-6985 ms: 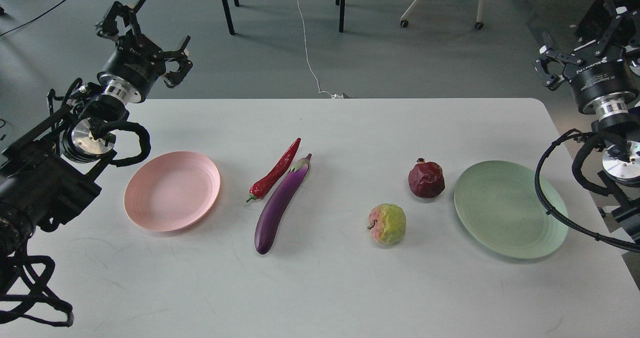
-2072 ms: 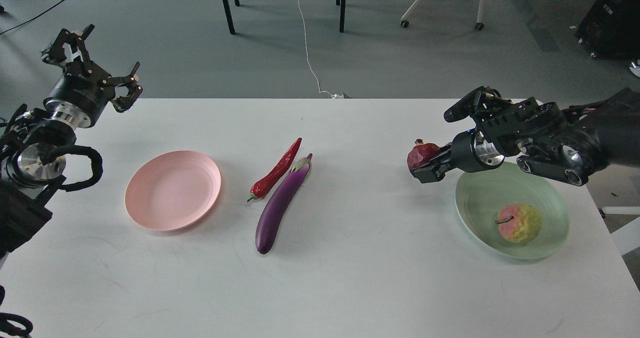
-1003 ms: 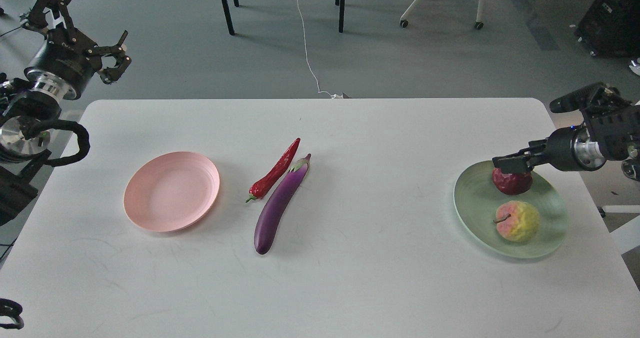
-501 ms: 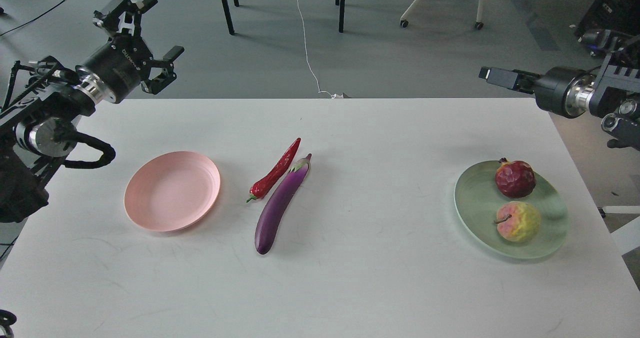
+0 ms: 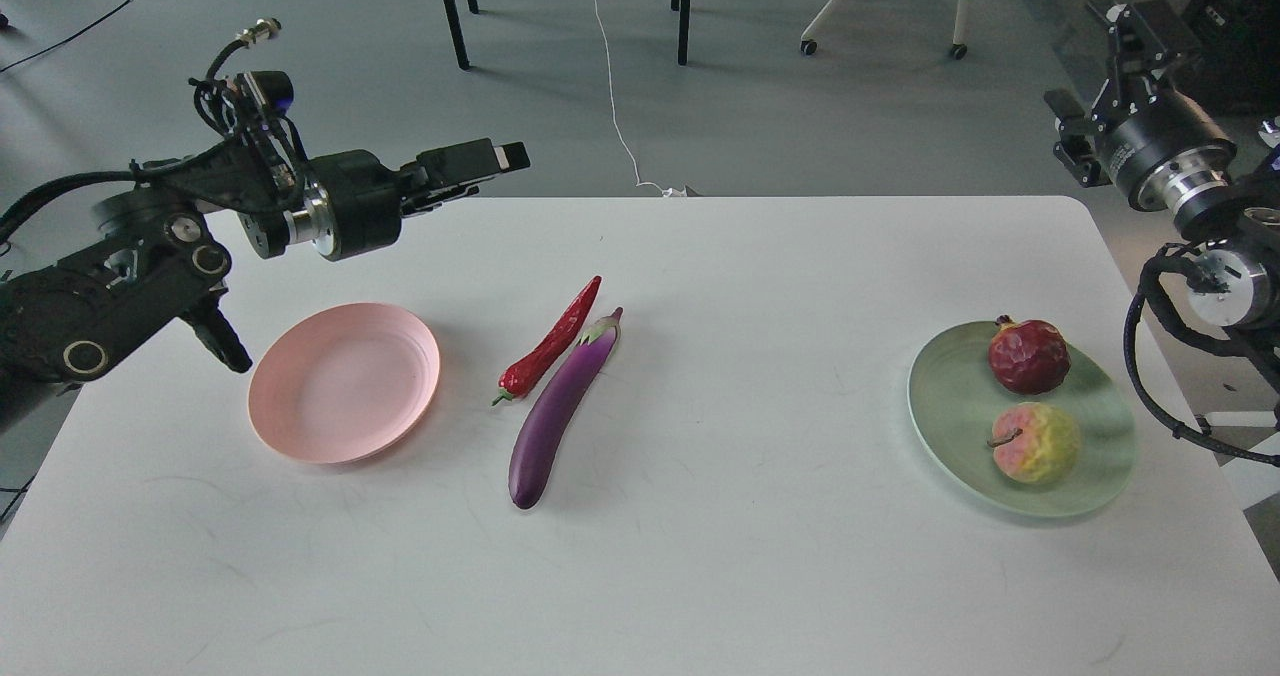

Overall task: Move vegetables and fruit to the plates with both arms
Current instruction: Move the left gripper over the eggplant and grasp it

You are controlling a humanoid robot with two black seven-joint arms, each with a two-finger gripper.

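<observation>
So the fruit half looked done: the bumpy fruit [image 5: 1036,443] and pomegranate [image 5: 1029,355] both sat on the green plate [image 5: 950,406]. Nearer the bench [image 5: 700,576] middle, the eggplant [image 5: 560,408] and chili [image 5: 553,340] lay touching, right of the empty pink plate [image 5: 343,381]. The left end effector [image 5: 478,164] hung empty above the far edge, side-on, so I couldn't tell its gap. Next it'd need to drop onto the chili. The right end effector [image 5: 1105,76] was still moving, far off, state unclear. No readable writing.
</observation>
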